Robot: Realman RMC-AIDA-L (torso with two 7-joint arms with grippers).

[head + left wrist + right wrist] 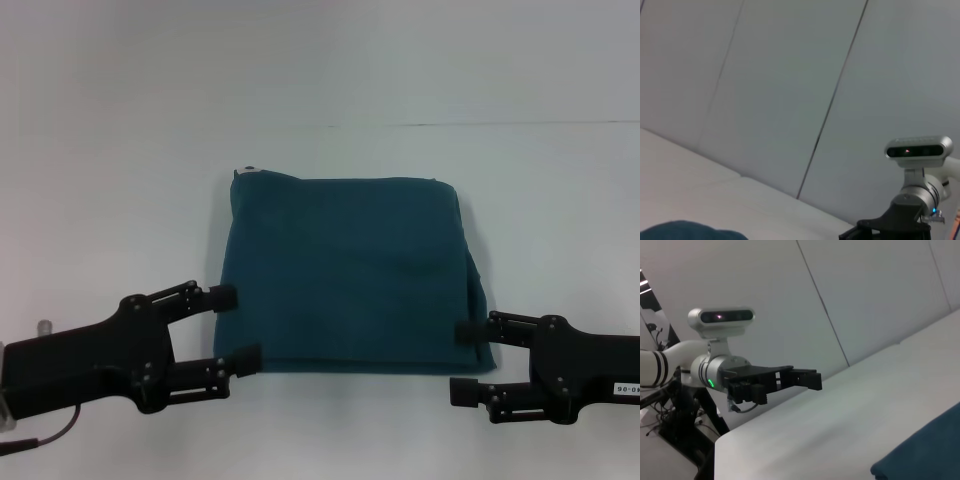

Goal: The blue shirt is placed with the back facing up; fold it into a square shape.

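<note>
**Folded shirt lies between two open grippers**

The blue shirt [350,275] lies flat on the white table [110,200] as a near-square packet, plain side up, with no lettering showing. It is only a little wider than it is deep, so its long axis runs across from one gripper to the other. A small white tag peeks out at the far corner on the left gripper's side, and layered fabric edges show along the near edge and down the side nearest the right gripper.

The left gripper [231,328] hangs at the shirt's near corner on that side, its jaws spread apart and holding nothing; the fingertips [224,297] sit right at the cloth's edge, one overlapping it in the head view, though whether they touch cannot be told. The right gripper [466,361] sits at the opposite near corner, also spread wide and empty, its upper fingertip just at the fabric's edge.

In the right wrist view, a corner of the shirt [925,450] shows close by, with the left gripper [806,379] farther off across the table. In the left wrist view, only a sliver of the shirt [687,231] is visible.
</note>
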